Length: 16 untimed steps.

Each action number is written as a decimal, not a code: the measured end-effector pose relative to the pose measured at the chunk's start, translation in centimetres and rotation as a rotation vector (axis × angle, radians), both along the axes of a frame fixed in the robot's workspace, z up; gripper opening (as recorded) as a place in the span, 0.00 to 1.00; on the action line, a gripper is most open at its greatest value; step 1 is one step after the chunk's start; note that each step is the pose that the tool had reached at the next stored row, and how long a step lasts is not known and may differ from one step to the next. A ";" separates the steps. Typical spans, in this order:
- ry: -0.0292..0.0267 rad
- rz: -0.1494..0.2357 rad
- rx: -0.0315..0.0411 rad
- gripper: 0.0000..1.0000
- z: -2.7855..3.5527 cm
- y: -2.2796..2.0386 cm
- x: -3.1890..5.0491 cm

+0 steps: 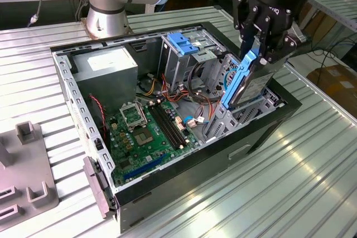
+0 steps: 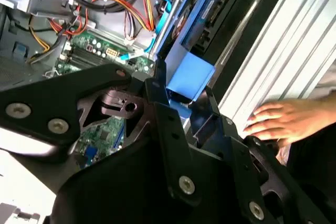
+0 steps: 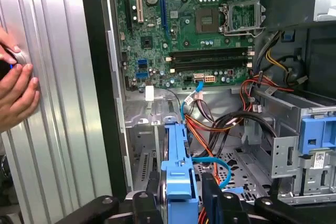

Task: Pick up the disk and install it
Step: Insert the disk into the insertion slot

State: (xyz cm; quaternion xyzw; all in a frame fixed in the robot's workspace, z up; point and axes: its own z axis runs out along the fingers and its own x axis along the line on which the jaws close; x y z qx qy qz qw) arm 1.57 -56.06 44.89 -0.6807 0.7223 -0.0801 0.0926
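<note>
Exterior view: gripper (image 1: 257,55) clamped on top end of the disk (image 1: 245,85), which is held on edge and tilted, blue rail showing, lower end down at the drive bay (image 1: 223,125) in the PC case (image 1: 184,185), toward the exterior view's right. Mobo (image 1: 146,129) lies just beside the bay. White label on PSU (image 1: 106,65), print too small to read. Person's hand (image 2: 278,121) rests on the ribbed table (image 1: 290,182) near the case.

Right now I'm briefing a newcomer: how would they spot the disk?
Find the open computer case. At its end on the exterior view's right, the black gripper holds the disk tilted on edge. It is a grey slab with a long blue rail, unlike the short blue latch atop the cage.
</note>
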 end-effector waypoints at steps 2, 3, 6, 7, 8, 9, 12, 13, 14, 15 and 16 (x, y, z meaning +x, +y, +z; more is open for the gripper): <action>0.0083 0.000 -0.0002 0.44 0.01 0.07 0.52; 0.0152 0.000 -0.0002 0.44 0.01 0.11 0.75; 0.0393 0.000 0.0001 0.44 0.00 0.20 1.24; 0.0491 0.000 0.0000 0.44 0.00 0.24 1.39; 0.0583 0.000 -0.0001 0.44 0.00 0.30 1.56; 0.0759 0.000 0.0000 0.44 0.00 0.40 1.89; 0.0951 -0.001 -0.0002 0.44 -0.01 0.50 2.75; 0.0959 -0.001 -0.0003 0.44 -0.02 0.50 2.97; 0.0969 -0.001 -0.0001 0.44 -0.04 0.51 3.29; 0.0975 -0.002 0.0000 0.44 -0.04 0.51 3.54; 0.0975 -0.002 -0.0001 0.44 -0.04 0.51 3.55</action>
